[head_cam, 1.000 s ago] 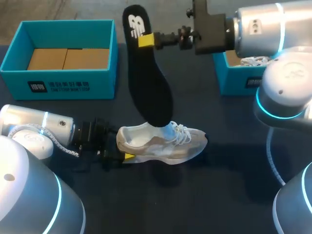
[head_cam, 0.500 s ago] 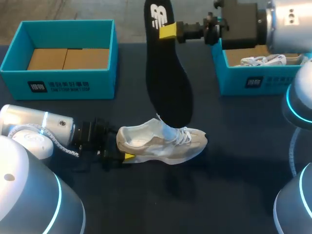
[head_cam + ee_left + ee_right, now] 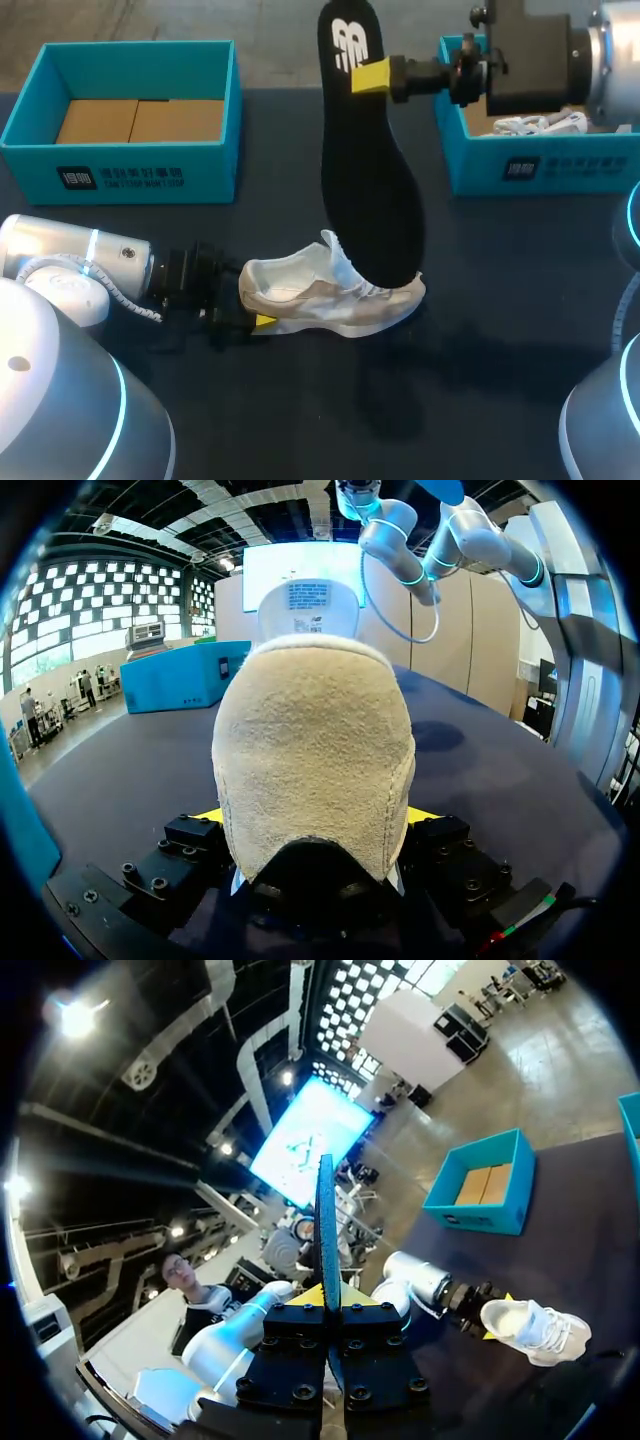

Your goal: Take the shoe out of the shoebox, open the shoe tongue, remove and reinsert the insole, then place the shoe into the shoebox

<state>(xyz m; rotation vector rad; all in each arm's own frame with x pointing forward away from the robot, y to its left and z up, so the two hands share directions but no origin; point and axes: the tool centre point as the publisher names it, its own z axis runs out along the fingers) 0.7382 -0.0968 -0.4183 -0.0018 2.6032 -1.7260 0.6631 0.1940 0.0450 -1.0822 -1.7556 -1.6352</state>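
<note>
Pinching the black insole [image 3: 365, 190] by its heel end with the right gripper [image 3: 372, 77], dangling its toe end over the front of the pale shoe [image 3: 330, 298]. Clamping that shoe at the heel from both sides with the left gripper [image 3: 255, 308], on the table [image 3: 480, 330], nearer than the far-left shoebox [image 3: 140, 165] and far-right shoebox [image 3: 540, 165].

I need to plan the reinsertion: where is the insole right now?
In the head view the insole hangs mid-table, pinched near its heel by the right gripper, its toe end by the shoe.
</note>
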